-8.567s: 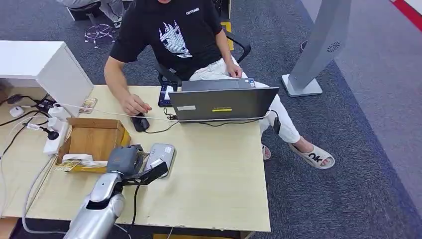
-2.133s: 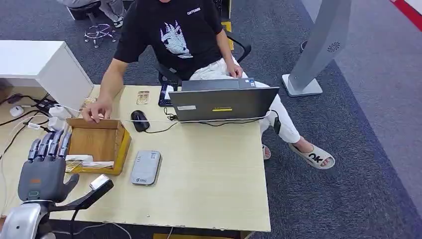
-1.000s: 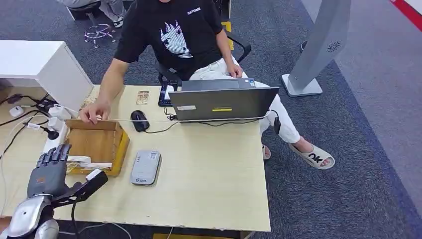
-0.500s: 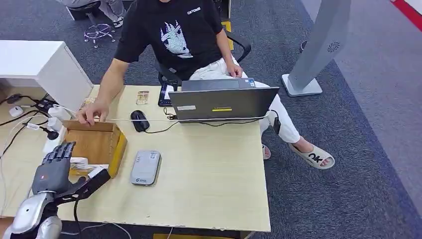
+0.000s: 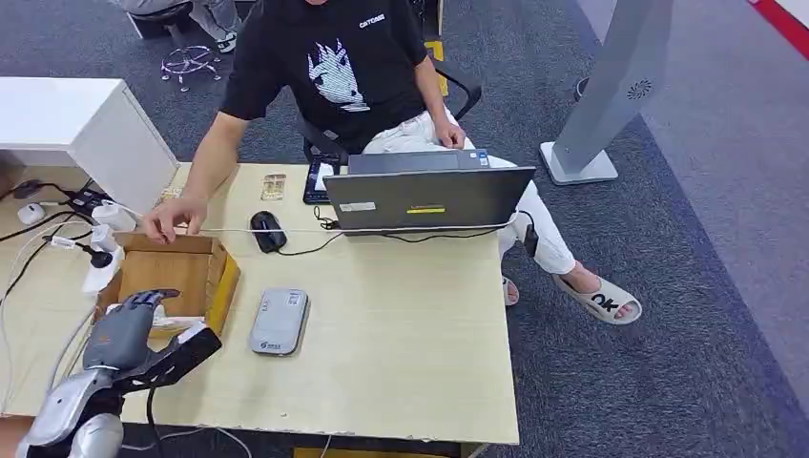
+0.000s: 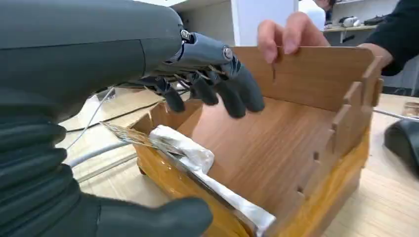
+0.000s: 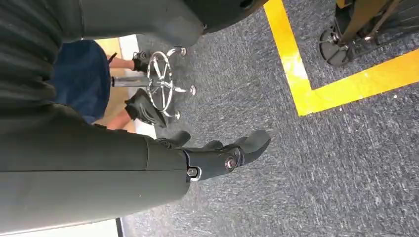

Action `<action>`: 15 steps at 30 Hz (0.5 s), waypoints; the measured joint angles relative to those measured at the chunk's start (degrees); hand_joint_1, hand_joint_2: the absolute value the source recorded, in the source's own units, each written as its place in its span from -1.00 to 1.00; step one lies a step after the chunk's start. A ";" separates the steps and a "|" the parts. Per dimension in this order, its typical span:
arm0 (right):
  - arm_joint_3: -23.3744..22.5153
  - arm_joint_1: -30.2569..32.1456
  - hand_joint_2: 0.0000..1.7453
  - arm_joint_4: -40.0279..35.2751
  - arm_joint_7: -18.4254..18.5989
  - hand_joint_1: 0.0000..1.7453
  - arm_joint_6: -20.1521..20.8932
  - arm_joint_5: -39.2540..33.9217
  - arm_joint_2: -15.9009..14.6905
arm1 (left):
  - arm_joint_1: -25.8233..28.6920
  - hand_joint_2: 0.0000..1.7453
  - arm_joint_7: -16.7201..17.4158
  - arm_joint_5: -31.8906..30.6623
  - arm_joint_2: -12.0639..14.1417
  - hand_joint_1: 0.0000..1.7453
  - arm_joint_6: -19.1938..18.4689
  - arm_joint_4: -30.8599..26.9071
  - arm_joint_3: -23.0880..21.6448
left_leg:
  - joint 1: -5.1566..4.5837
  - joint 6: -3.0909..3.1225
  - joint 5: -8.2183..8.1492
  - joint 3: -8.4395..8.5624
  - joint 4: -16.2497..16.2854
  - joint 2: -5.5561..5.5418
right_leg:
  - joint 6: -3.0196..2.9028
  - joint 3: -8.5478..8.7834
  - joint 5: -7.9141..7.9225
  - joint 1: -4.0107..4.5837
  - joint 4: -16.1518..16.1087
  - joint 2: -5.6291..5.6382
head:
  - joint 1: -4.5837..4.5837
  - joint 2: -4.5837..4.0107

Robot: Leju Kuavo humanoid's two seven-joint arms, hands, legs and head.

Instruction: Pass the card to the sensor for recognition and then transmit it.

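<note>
Glinting, perhaps foil-faced card (image 6: 136, 137) in box (image 6: 296, 163)

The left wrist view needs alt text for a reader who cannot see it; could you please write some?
The robot's left hand, fingers spread and holding nothing, reaches over a tilted wooden box where a card lies on white padding at the near rim. A person's hand grips the box's far wall.
</note>
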 joint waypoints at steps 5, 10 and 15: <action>-0.48 -0.01 1.00 0.00 -0.11 -1.00 0.22 0.07 0.00 | 0.00 1.00 0.17 0.00 0.70 0.06 -0.46 -0.09 -1.00 | 0.00 0.00 0.00 0.01 0.00 0.00 | 0.00 0.00 0.00 0.00 0.00 0.00 | -0.02 0.00; -0.68 -0.01 1.00 0.00 -0.13 -1.00 0.20 0.15 0.00 | 0.00 1.00 0.20 0.00 1.05 0.14 -0.48 -0.15 -1.46 | 0.01 0.00 0.00 0.01 0.00 0.00 | 0.00 0.00 0.00 0.00 0.00 0.00 | -0.02 0.00; -0.87 -0.02 1.00 0.00 -0.13 -1.00 0.20 0.33 -0.02 | -0.01 1.00 0.44 0.53 1.07 0.80 -0.50 -0.17 -1.59 | 0.01 0.00 0.00 0.00 0.00 0.00 | 0.00 0.00 0.00 0.00 0.00 0.00 | -0.02 0.00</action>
